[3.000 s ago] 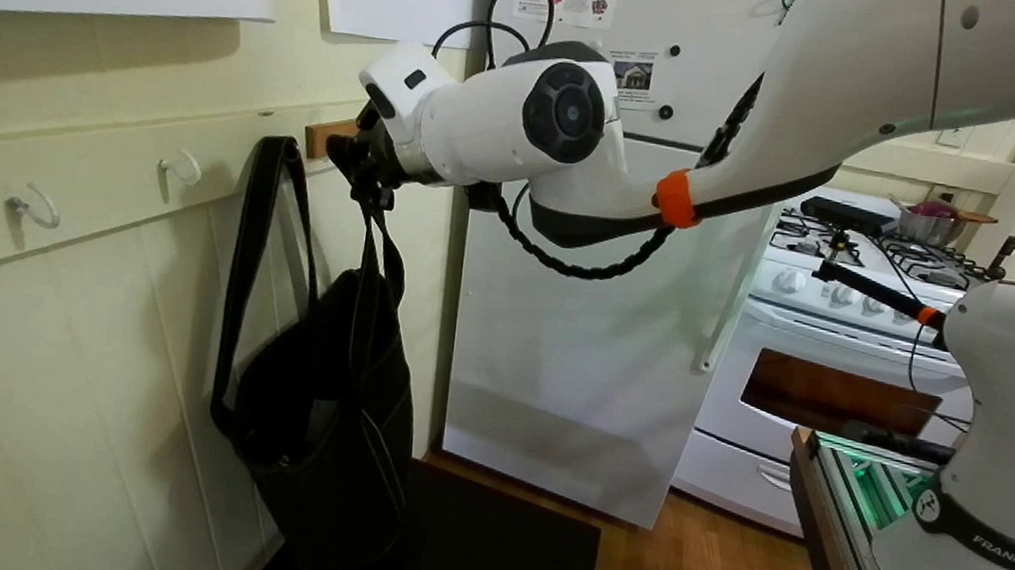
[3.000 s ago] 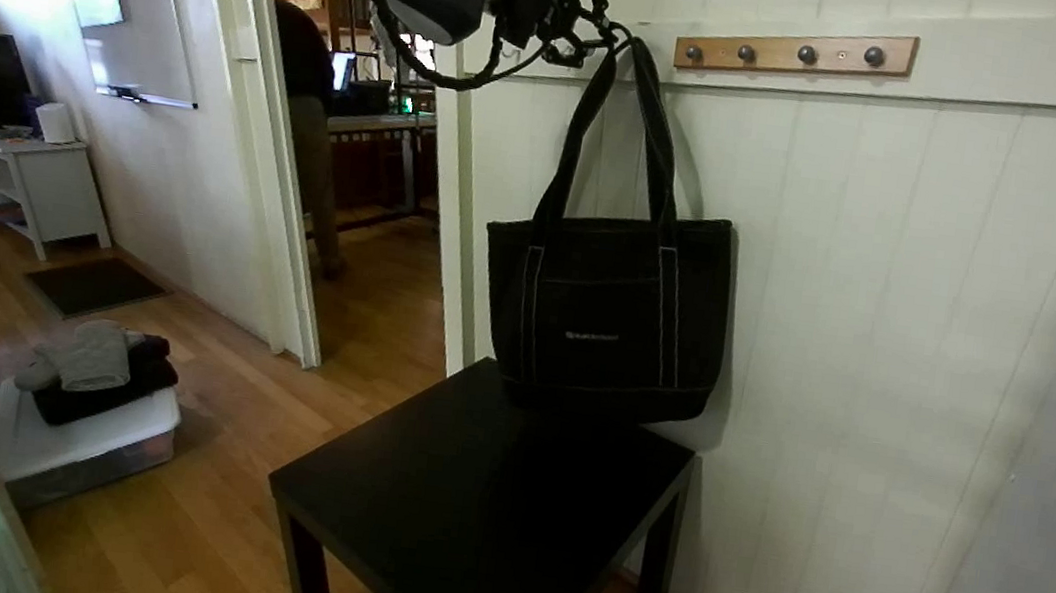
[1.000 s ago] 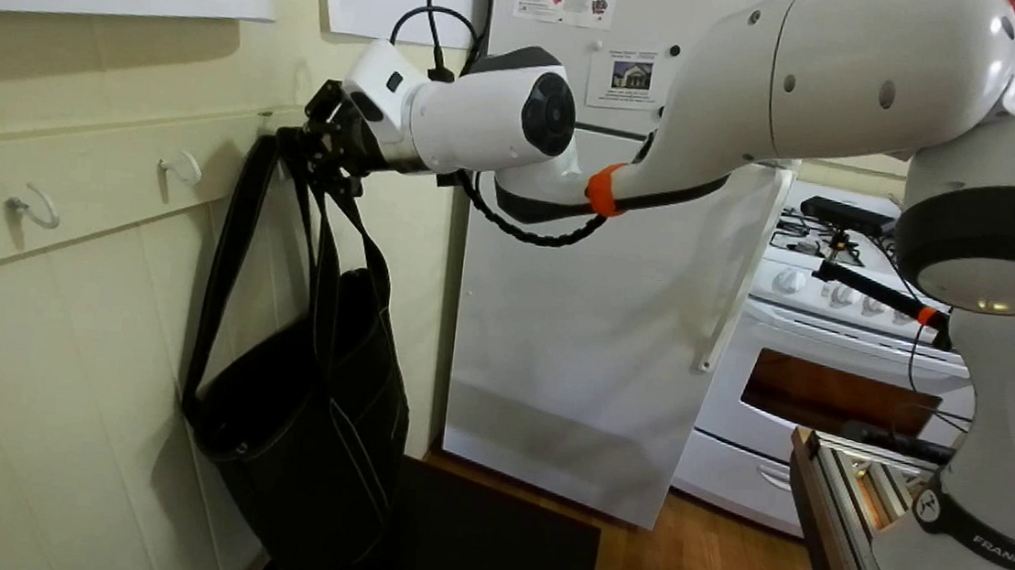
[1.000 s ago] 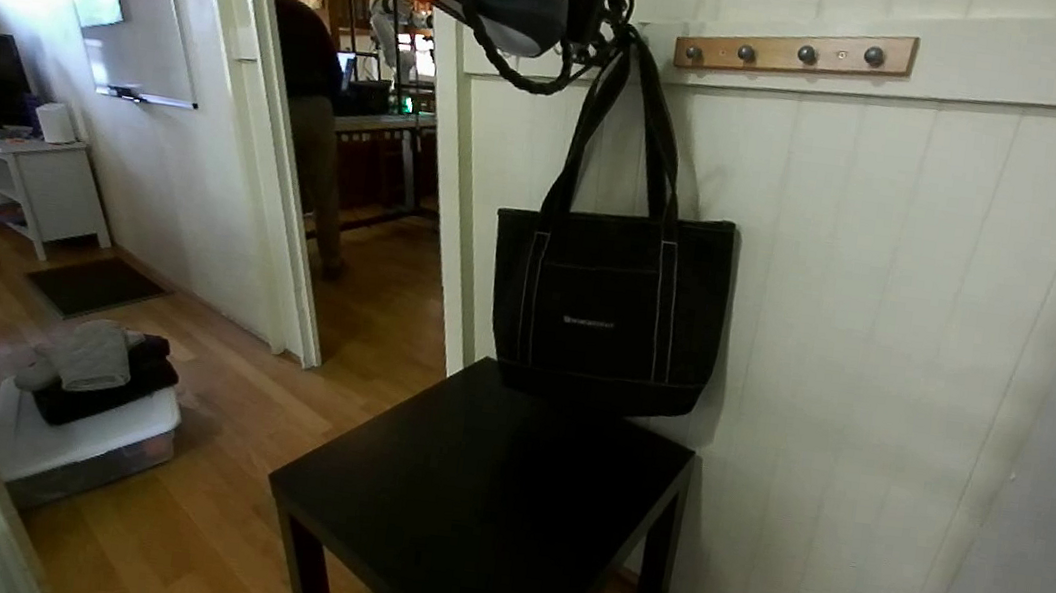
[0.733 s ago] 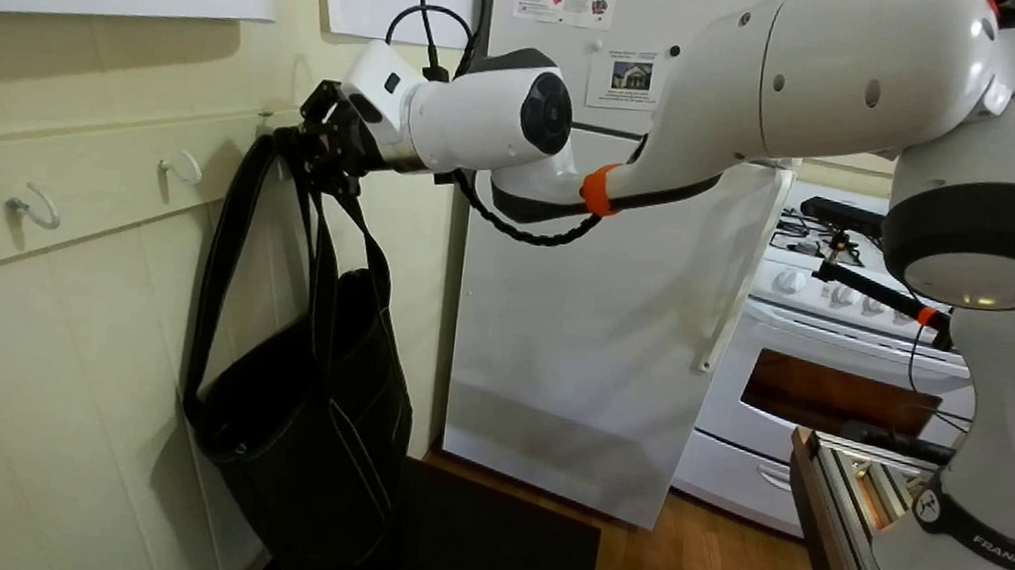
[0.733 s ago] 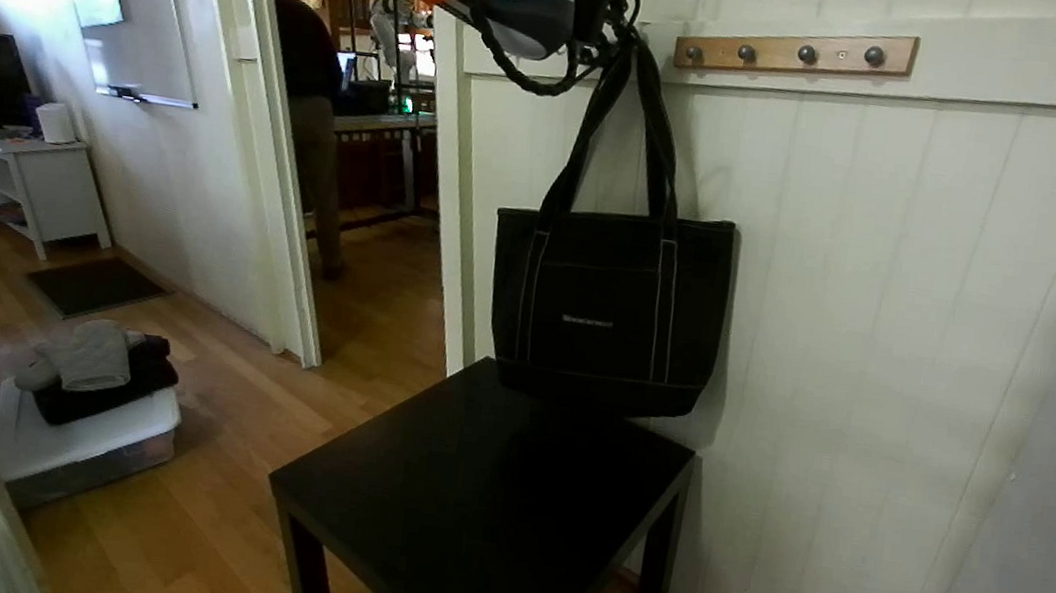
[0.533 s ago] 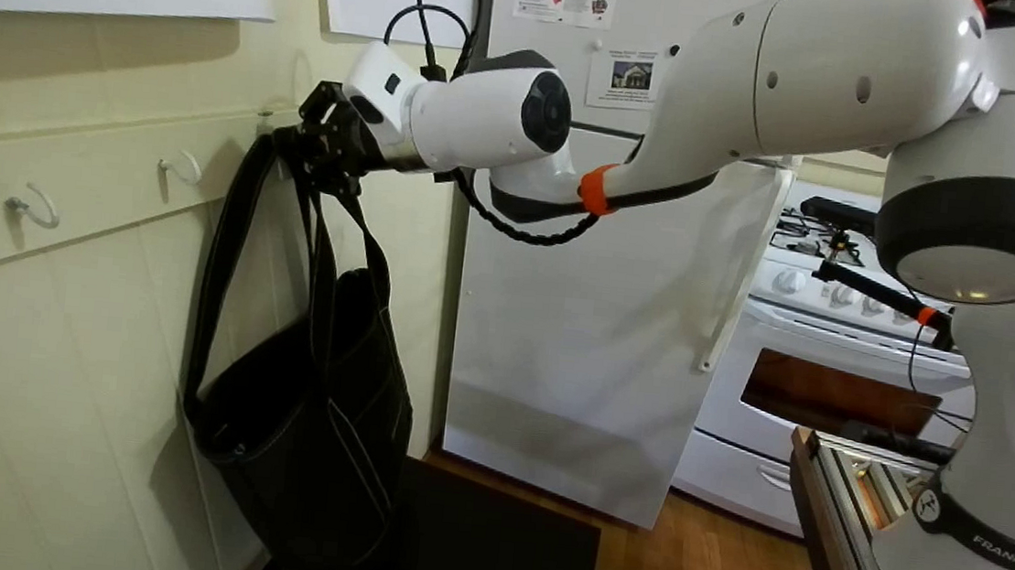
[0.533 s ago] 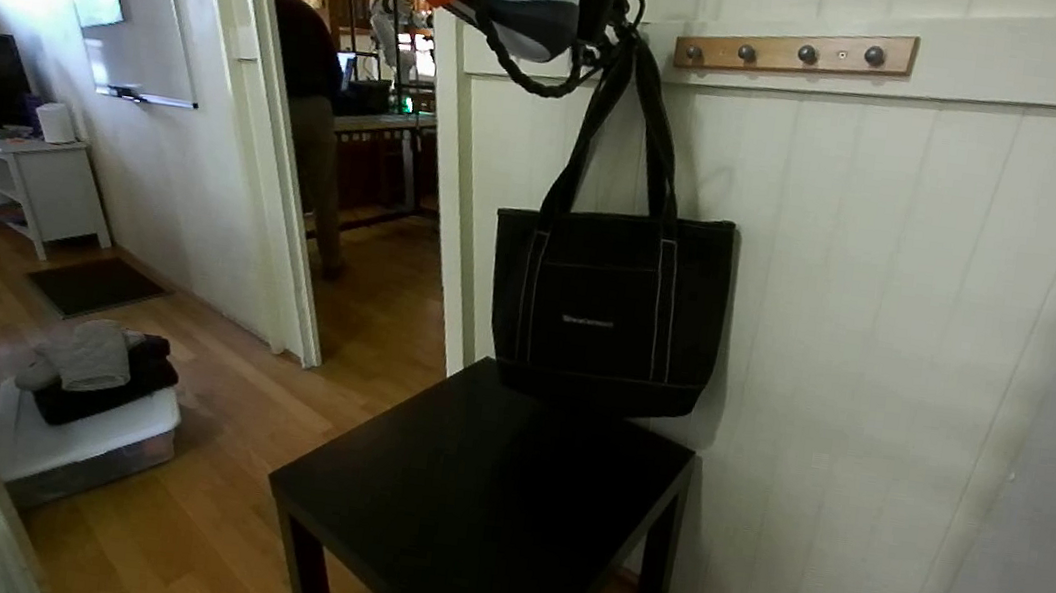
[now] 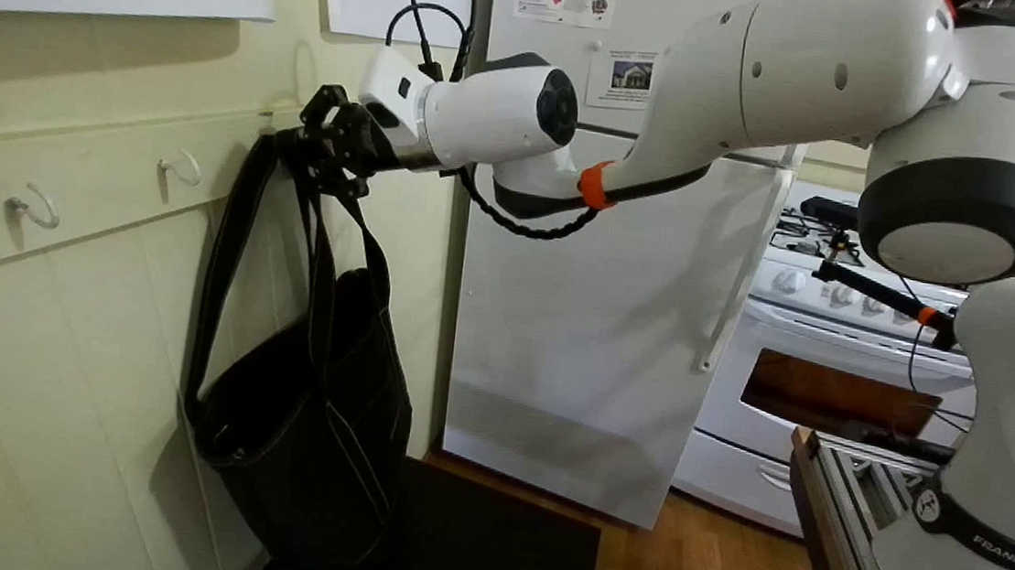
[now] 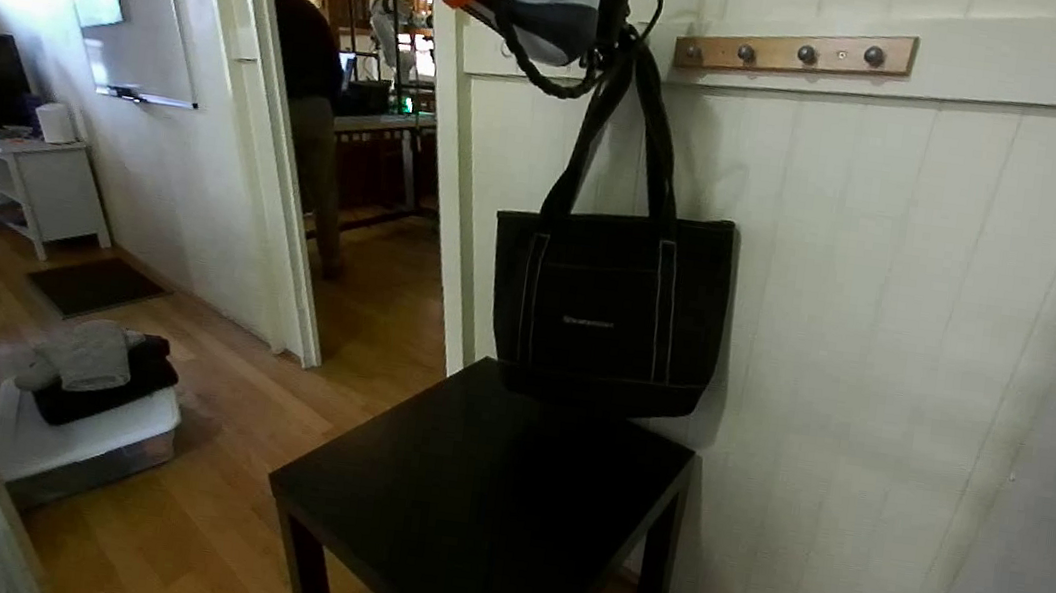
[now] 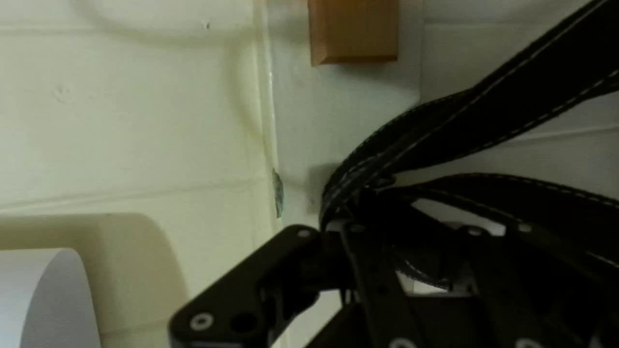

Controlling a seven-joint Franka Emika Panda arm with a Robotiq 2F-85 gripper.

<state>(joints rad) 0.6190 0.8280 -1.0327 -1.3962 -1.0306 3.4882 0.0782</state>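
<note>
A black tote bag (image 9: pixel 307 479) with pale stitching hangs against the cream wall in both exterior views. My gripper (image 9: pixel 292 149) is up at the wall board, shut on the bag's handles at their top. In the wrist view the dark handles (image 11: pixel 522 96) run to the right from the jaws and spread apart. Their bend lies at the gripper (image 11: pixel 360 212), where dark cloth and dark fingers are hard to tell apart. In an exterior view the bag's front (image 10: pixel 606 321) faces the camera, with the gripper mostly hidden behind the wrist and cable. Whether a hook sits under the handles is hidden.
A wooden peg rail (image 10: pixel 789 55) is fixed beside the handles. White hooks (image 9: pixel 181 167) stick out of the same board. Below the bag stands a black table (image 10: pixel 471 511); whether they touch I cannot tell. A fridge (image 9: pixel 577 328) stands close to the arm.
Over three seconds my gripper has carried the handles toward the wall board. In the last half second the bag hangs nearly still, while the wrist and upper arm have shifted slightly.
</note>
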